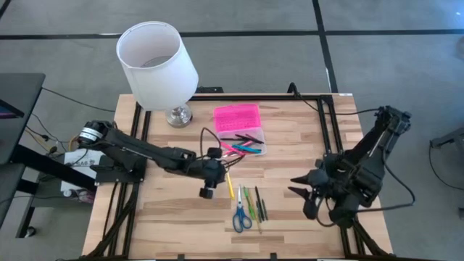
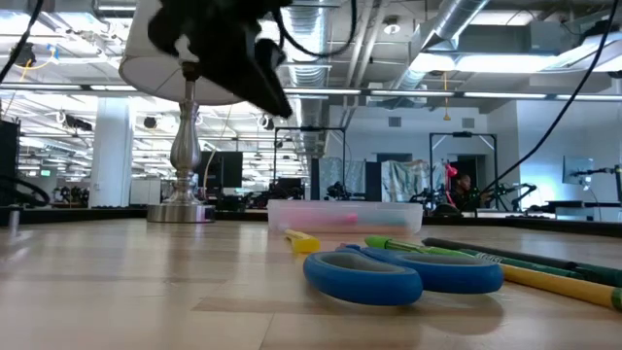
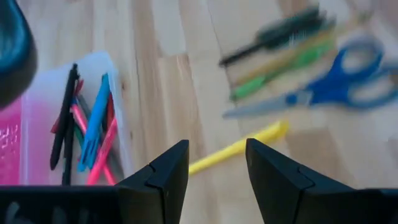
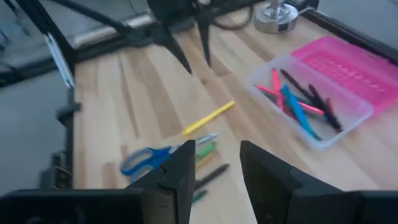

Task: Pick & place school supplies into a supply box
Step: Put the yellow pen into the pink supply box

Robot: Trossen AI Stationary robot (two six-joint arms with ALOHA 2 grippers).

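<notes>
The supply box [image 1: 245,138] lies open at mid-table, its pink ribbed lid [image 1: 237,117] folded back toward the far edge. Its clear base [image 3: 93,118] holds several pens in pink, blue and black. A yellow pen [image 1: 230,185], green and dark pens [image 1: 252,204] and blue-handled scissors [image 1: 241,217] lie flat on the wood nearer the near edge. My left gripper [image 1: 223,163] hovers open above the table, between the box and the yellow pen [image 3: 239,147]. My right gripper [image 1: 293,186] waits open to the right of the loose pens.
A white lampshade on a metal lamp base [image 1: 178,114] stands at the far left of the table, beside the box. A black frame rail [image 1: 319,109] runs along the table's far and side edges. Bare wood lies between the pens and my right gripper.
</notes>
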